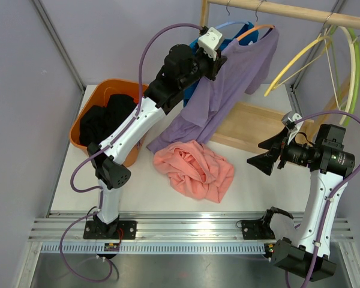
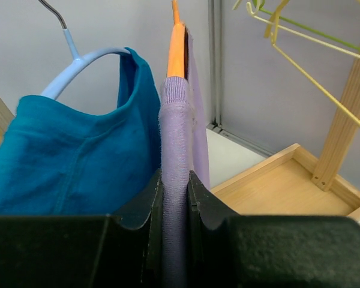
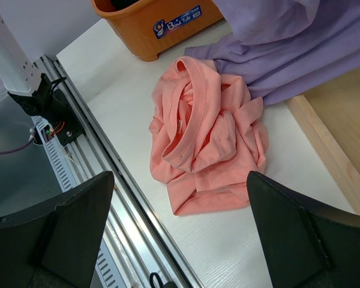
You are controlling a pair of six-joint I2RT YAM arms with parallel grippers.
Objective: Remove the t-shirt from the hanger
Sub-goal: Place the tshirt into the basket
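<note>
Two pincers differ: the left pincer is clenched on a ribbed fold of the purple t-shirt, which drapes from an orange hanger on the wooden rail. The right pincer gapes released above the smooth white desk, near a crumpled pink garment. Grey walls stand close on either side.

A robotics lab cell — grey partition walls, slotted aluminium rail edging a white table.

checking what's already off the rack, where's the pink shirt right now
In the top view the pink shirt lies crumpled mid-table, between the orange tub on its left and the wooden tray, at the hem of the hanging purple t-shirt.
</note>
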